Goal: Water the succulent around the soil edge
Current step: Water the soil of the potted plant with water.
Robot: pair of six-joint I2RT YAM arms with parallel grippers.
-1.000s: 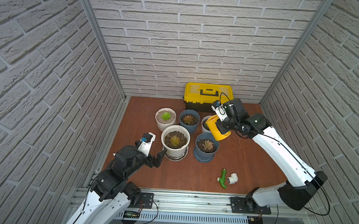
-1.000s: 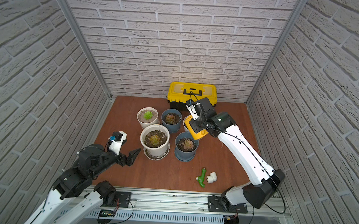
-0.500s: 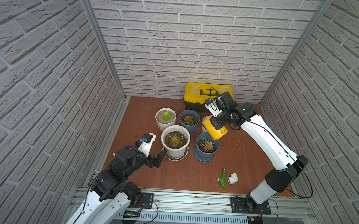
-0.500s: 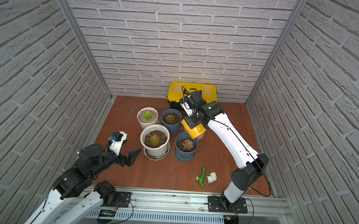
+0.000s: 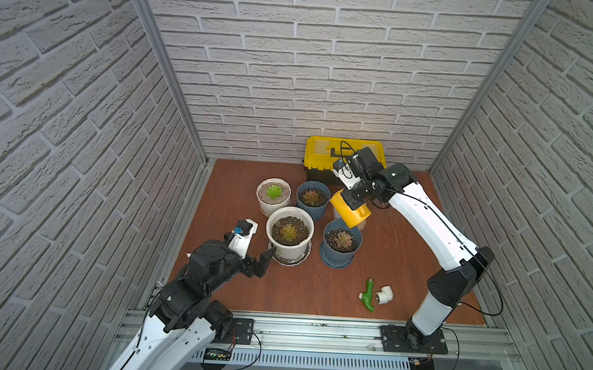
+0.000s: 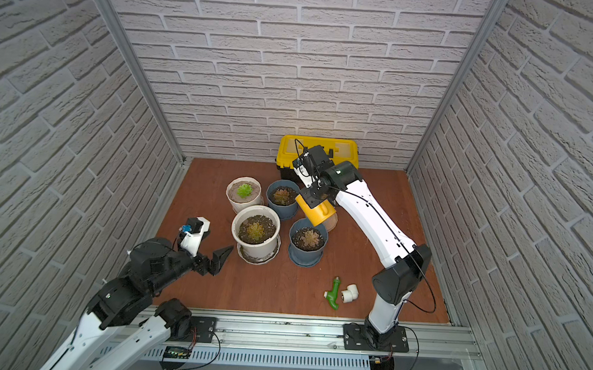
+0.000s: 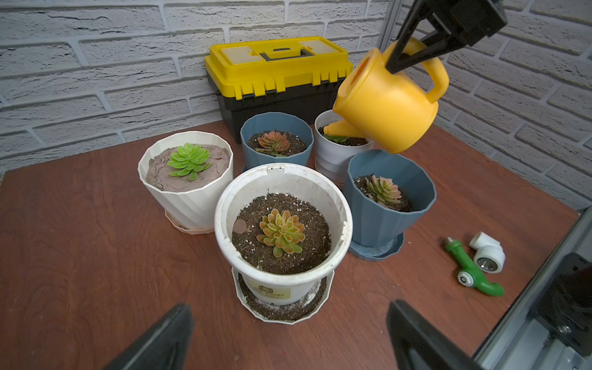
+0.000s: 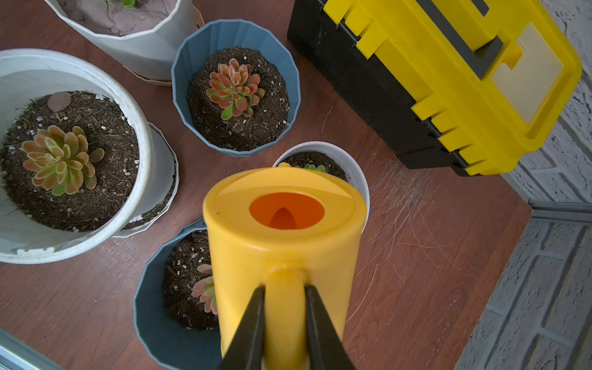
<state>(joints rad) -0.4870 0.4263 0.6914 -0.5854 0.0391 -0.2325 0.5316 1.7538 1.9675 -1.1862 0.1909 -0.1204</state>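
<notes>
Nearest the rail, at about 8 o'clock on the table point(image 5: 226, 189), the left gripper point(image 6: 218, 259) is being held with its fingers spread fully apart and nothing between them, just beside the large white pot point(image 5: 272, 222). No part in the task is being taken by it. At 5 o'clock, a green fitting point(image 5: 367, 295) and a white elbow point(image 5: 385, 294) are being left unused.

Farther in, at about 1 o'clock of the pot cluster, the yellow watering can point(image 5: 350, 210) is being gripped by its handle, with the fingers of the right gripper point(image 8: 284, 290) pressed narrowly against both of its sides. The can is being tipped forward above a blue pot point(image 7: 384, 217). Its spout point(image 7: 339, 129) is being pointed down into the small white pot point(image 7: 336, 160), just above the soil and close by the green succulent point(image 7: 334, 138).

Pick-up, carry and tilt are judged done. No stream of water is being shown, so whether pouring is under way cannot be told. The circuit round the soil edge is judged to be left, as is setting the can down.

At 12 o'clock, against the back wall, a yellow toolbox point(image 5: 341, 153) is being left alone.
</notes>
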